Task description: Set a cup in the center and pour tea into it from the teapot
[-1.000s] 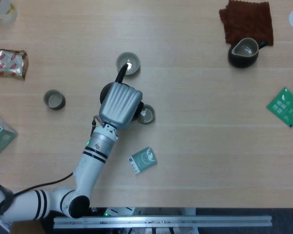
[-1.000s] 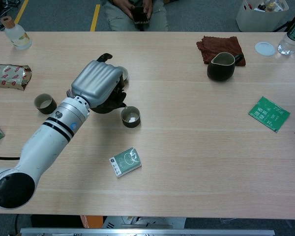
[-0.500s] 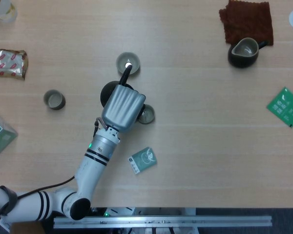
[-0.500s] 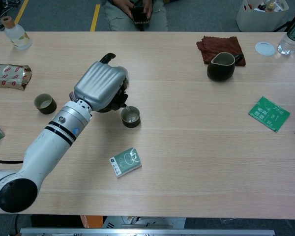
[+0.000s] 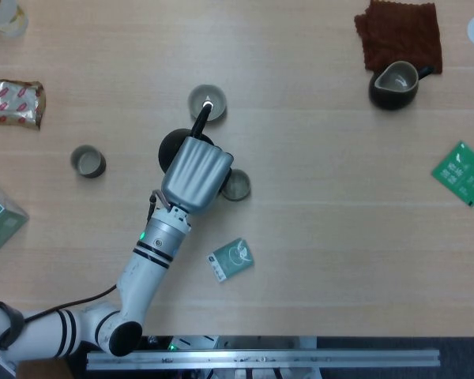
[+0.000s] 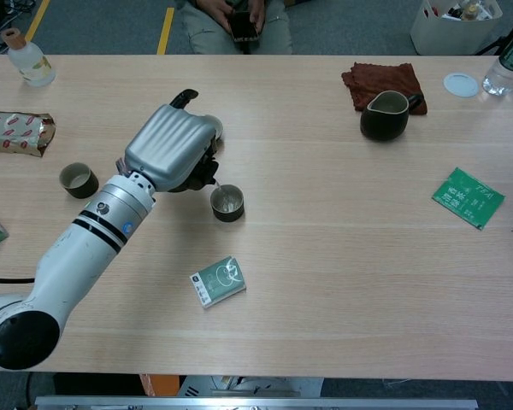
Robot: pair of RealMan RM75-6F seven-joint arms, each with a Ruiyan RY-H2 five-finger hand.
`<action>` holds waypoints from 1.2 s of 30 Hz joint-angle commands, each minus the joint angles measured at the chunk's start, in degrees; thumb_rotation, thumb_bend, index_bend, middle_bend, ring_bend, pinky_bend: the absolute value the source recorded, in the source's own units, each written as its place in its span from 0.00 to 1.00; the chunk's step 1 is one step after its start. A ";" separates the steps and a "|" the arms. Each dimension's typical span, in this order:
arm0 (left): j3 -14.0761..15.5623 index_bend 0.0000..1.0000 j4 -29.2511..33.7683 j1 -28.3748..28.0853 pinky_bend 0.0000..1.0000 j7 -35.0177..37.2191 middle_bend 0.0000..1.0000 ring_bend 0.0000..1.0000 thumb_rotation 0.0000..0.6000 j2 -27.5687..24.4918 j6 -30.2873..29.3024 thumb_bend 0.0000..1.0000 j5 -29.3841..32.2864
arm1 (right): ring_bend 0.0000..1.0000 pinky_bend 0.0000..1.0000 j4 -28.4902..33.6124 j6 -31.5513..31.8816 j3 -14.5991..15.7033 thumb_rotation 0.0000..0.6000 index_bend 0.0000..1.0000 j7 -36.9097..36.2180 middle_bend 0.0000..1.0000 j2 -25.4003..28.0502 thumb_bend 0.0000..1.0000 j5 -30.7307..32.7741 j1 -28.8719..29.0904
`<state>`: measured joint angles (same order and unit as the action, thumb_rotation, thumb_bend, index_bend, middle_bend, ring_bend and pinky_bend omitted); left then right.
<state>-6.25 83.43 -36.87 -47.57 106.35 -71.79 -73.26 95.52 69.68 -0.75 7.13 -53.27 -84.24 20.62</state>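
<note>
My left hand [image 5: 194, 172] [image 6: 168, 146] grips the dark teapot [image 5: 174, 145] [image 6: 198, 177], which is mostly hidden under its silver back. The pot is tipped to the right, its spout end just over the near rim of a small grey-green cup [image 5: 237, 185] [image 6: 227, 203] standing near the table's middle. The pot's black handle [image 5: 201, 120] [image 6: 185, 98] sticks out beyond the hand. A second cup [image 5: 208, 100] stands just behind the hand, and a third [image 5: 88, 161] [image 6: 78, 179] to its left. My right hand is not in view.
A dark pitcher [image 5: 394, 84] [image 6: 385, 115] stands just in front of a brown cloth [image 5: 400, 31] [image 6: 380, 79] at the far right. A small green box [image 5: 231, 260] [image 6: 218, 281] lies near the front. A green packet [image 5: 461, 172] lies right, a snack bag [image 5: 12, 103] and bottle [image 6: 26, 58] left.
My left hand kept the teapot tipped at the middle cup, staying in about the same place. The cup's inside looks darker now.
</note>
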 commanded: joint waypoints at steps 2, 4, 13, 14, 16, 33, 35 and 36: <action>-0.15 0.88 0.10 0.16 0.11 0.04 1.00 0.86 1.00 -0.25 0.14 0.45 0.11 | 0.00 0.03 0.22 -0.18 -0.22 1.00 0.02 0.27 0.12 0.00 0.29 0.07 -0.12; -0.28 0.88 0.13 0.20 0.11 0.09 1.00 0.86 1.00 -0.38 0.23 0.45 0.16 | 0.00 0.03 0.33 -0.17 -0.35 1.00 0.02 0.41 0.12 0.00 0.29 0.07 -0.20; -0.64 0.88 1.05 0.49 0.11 1.55 1.00 0.86 1.00 -0.90 1.18 0.45 0.68 | 0.00 0.03 0.83 -0.55 -0.89 1.00 0.02 0.73 0.12 0.15 0.29 0.35 -0.49; -0.79 0.88 1.38 0.59 0.11 2.01 1.00 0.86 1.00 -1.00 1.39 0.45 1.04 | 0.00 0.03 0.88 -0.63 -0.95 1.00 0.02 0.80 0.12 0.17 0.29 0.45 -0.52; -1.19 0.88 2.23 0.76 0.11 2.90 1.00 0.86 1.00 -1.17 1.87 0.45 1.96 | 0.00 0.03 0.92 -0.71 -1.05 1.00 0.02 1.00 0.12 0.16 0.29 0.56 -0.57; -7.03 0.88 9.68 0.80 0.11 11.72 1.00 0.85 1.00 -6.15 5.79 0.45 10.84 | 0.00 0.03 1.85 -1.38 -1.82 1.00 0.02 1.66 0.12 0.09 0.29 1.51 -0.94; -7.36 0.87 9.69 1.04 0.11 13.58 1.00 0.84 1.00 -6.85 5.70 0.45 10.74 | 0.00 0.03 1.83 -1.49 -1.84 1.00 0.02 1.59 0.12 -0.02 0.29 1.51 -0.96; -7.55 0.87 9.62 1.27 0.11 15.04 1.00 0.84 1.00 -7.24 5.65 0.45 10.68 | 0.00 0.03 1.83 -1.57 -1.85 1.00 0.02 1.48 0.12 -0.09 0.29 1.49 -0.96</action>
<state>-13.24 92.85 -35.96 -34.46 100.01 -66.15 -62.68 97.35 68.13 -2.60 8.64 -53.34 -82.74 19.66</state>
